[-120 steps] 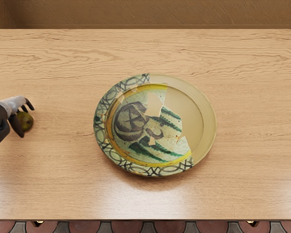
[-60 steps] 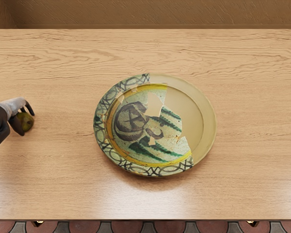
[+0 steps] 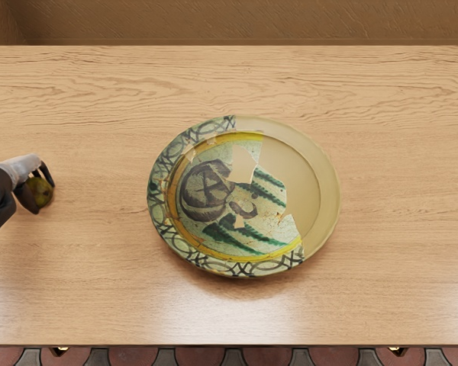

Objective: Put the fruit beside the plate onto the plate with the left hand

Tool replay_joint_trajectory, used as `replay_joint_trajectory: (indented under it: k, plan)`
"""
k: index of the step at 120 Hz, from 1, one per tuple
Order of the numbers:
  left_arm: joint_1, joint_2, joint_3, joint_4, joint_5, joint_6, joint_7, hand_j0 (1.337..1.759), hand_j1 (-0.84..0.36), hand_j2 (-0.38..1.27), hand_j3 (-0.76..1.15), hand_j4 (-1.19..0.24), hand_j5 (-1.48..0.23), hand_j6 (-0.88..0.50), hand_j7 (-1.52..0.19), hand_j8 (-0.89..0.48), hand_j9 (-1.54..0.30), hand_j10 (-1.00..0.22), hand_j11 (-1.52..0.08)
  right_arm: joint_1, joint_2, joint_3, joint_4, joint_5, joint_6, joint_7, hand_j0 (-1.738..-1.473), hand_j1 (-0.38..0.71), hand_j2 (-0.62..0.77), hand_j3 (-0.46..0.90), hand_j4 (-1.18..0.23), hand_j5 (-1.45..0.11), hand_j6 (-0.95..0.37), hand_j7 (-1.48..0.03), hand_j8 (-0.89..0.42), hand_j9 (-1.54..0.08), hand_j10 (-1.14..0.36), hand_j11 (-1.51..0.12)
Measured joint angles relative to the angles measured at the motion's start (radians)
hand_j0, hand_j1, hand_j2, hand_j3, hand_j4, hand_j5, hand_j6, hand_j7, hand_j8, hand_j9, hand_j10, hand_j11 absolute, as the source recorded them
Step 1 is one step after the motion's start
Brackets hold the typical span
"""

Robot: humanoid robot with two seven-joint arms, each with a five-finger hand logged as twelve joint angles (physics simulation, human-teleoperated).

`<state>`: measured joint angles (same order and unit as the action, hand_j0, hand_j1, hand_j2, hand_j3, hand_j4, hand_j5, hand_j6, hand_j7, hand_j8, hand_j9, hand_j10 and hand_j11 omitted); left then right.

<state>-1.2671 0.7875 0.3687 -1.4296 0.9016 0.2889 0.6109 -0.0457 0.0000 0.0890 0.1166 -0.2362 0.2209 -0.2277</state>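
The left hand [image 3: 17,181] comes in at the left edge of the wooden counter [image 3: 366,297]. Its dark fingers [image 3: 46,174] are curled round a small green-yellow fruit [image 3: 40,191], with the thumb below and the other fingers above, so the fruit sits inside the hand. I cannot tell if the fruit is lifted off the counter. The fruit is at 9 o'clock from the big painted plate [image 3: 330,191], well apart from it, with only bare wood between them. The plate has green and dark patterns with plain tan patches.

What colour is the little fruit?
The fruit is yellowish green with darker patches. It shows best in the head view.
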Motion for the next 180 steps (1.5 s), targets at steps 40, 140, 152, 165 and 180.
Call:
replay_joint_trajectory:
  k: [40,140,152,165,180]
  plan:
    - [0.000,0.021,-0.075,0.005,-0.040,0.001,0.000,1.653,-0.25,0.24,0.00,-0.55,-0.86,-0.36,-0.85,-0.31,-0.86,-0.42,-0.87,0.000,0.000,0.000,0.000,0.000,0.000,0.000,-1.658,-0.32,0.00,0.00,-0.02,-0.03,-0.02,-0.03,-0.02,-0.03,-0.02,-0.03]
    - [-0.015,-0.208,-0.513,0.005,-0.184,-0.007,0.000,1.657,-0.31,0.42,0.00,-0.57,-0.88,-0.35,-0.86,-0.30,-0.84,-0.46,-0.84,0.000,0.000,0.000,0.000,0.000,0.000,0.000,-1.658,-0.32,0.00,0.00,-0.02,-0.03,-0.02,-0.03,-0.02,-0.03,-0.02,-0.03]
    - [-0.015,-0.253,-0.529,0.006,-0.183,-0.006,0.001,1.658,-0.34,0.48,0.00,-0.58,-0.88,-0.36,-0.86,-0.30,-0.84,-0.49,-0.83,0.000,0.000,0.000,0.000,0.000,0.000,0.000,-1.658,-0.32,0.00,0.00,-0.02,-0.03,-0.02,-0.03,-0.02,-0.03,-0.02,-0.03]
    - [-0.015,-0.309,-0.542,0.006,-0.182,-0.006,0.001,1.658,-0.37,0.58,0.00,-0.58,-0.89,-0.36,-0.86,-0.31,-0.84,-0.53,-0.83,0.000,0.000,0.000,0.000,0.000,0.000,0.000,-1.658,-0.32,0.00,0.00,-0.02,-0.03,-0.02,-0.03,-0.02,-0.03,-0.02,-0.03]
    - [-0.016,-0.387,-0.547,0.006,-0.183,-0.005,-0.001,1.658,-0.40,0.62,0.00,-0.60,-0.89,-0.38,-0.87,-0.32,-0.84,-0.54,-0.84,0.000,0.000,0.000,0.000,0.000,0.000,0.000,-1.658,-0.32,0.00,0.00,-0.02,-0.03,-0.02,-0.03,-0.02,-0.03,-0.02,-0.03]
